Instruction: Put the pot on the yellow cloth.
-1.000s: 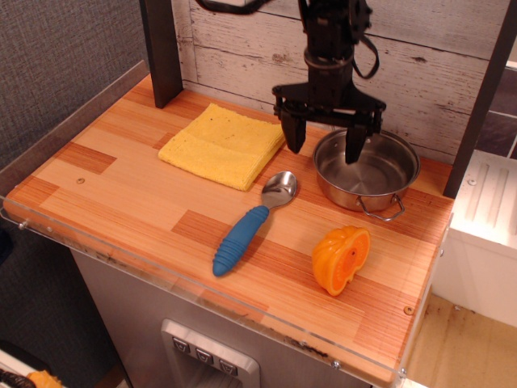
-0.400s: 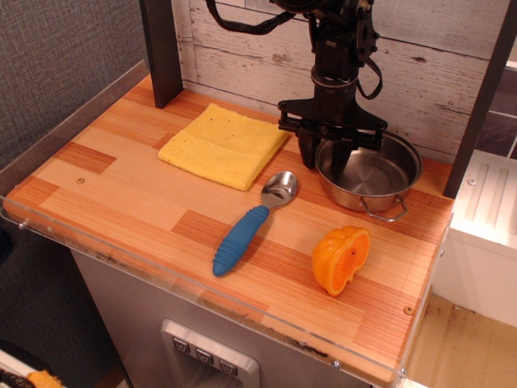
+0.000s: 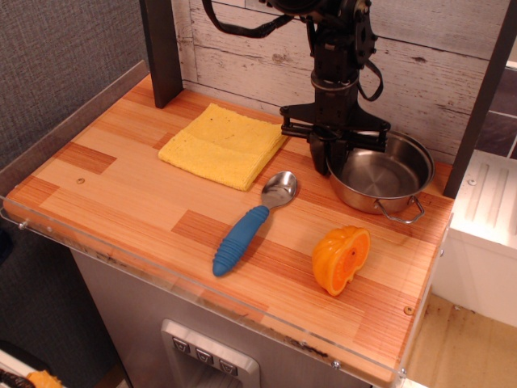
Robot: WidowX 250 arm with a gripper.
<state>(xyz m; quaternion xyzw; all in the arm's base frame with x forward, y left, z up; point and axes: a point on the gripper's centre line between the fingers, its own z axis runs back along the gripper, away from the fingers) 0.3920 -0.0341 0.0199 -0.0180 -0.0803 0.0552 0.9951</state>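
We see the gripper (image 3: 333,152) closed down on the left rim of the pot (image 3: 381,175), fingers pinched w/ the rim between them. Pot sits flat near the back right corner of the desk (image 3: 121,194). Yellow cloth (image 3: 223,145) lies flat toward the back edge, left of the gripper, apart from pot. Blue-handled spoon (image 3: 247,225) mid-desk; orange toy (image 3: 341,259) near the front right.
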